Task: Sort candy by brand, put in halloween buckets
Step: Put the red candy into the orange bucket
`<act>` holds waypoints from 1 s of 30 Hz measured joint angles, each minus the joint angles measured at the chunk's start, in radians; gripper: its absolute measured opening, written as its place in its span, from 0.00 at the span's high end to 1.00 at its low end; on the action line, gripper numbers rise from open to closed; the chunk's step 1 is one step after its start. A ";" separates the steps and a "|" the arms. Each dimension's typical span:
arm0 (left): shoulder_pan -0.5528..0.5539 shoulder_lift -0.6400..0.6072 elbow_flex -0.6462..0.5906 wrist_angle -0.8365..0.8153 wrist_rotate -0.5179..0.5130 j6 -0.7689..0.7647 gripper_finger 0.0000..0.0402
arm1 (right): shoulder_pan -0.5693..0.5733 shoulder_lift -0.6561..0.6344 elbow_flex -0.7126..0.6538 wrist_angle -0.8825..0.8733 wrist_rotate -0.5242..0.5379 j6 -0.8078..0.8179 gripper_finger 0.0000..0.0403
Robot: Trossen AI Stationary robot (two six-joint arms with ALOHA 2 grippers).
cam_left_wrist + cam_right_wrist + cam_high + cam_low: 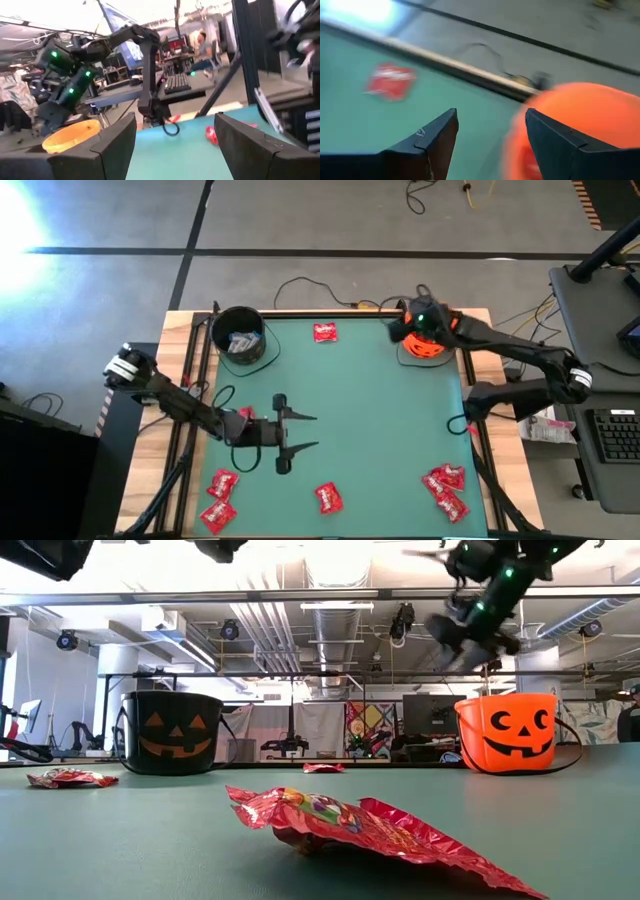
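Note:
The orange pumpkin bucket [428,345] stands at the table's far right corner, and my right gripper [405,330] hovers over its rim, open and empty; in the right wrist view the gripper [490,125] has the orange bucket [580,130] just beyond its fingers. The black cauldron bucket [240,335] stands at the far left with white-and-blue bars [241,341] inside. My left gripper [312,432] hangs open and empty over the left middle of the table, pointing right. Red packets lie flat on the mat: one [325,332] at the far edge, several along the near edge [329,498].
Red packets lie in two clusters, near left [220,498] and near right [447,490]. One red packet [370,825] lies close before the low camera. Cables [300,285] trail off the far edge. A desk with a keyboard [612,435] stands to the right of the table.

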 joint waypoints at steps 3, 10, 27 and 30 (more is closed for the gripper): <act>-0.002 0.017 0.011 -0.001 -0.080 -0.001 0.37 | 0.120 0.039 -0.005 0.084 -0.009 -0.030 0.44; -0.001 -0.005 -0.003 -0.166 -0.246 -0.239 0.37 | 0.243 0.230 -0.006 0.359 -0.156 -0.172 0.44; -0.002 -0.103 -0.003 -0.383 -0.246 -0.342 0.37 | 0.145 0.923 0.545 0.211 -0.238 -0.242 0.31; -0.003 -0.094 -0.003 -0.399 -0.245 -0.393 0.37 | 0.114 1.014 0.660 0.129 -0.236 -0.237 0.29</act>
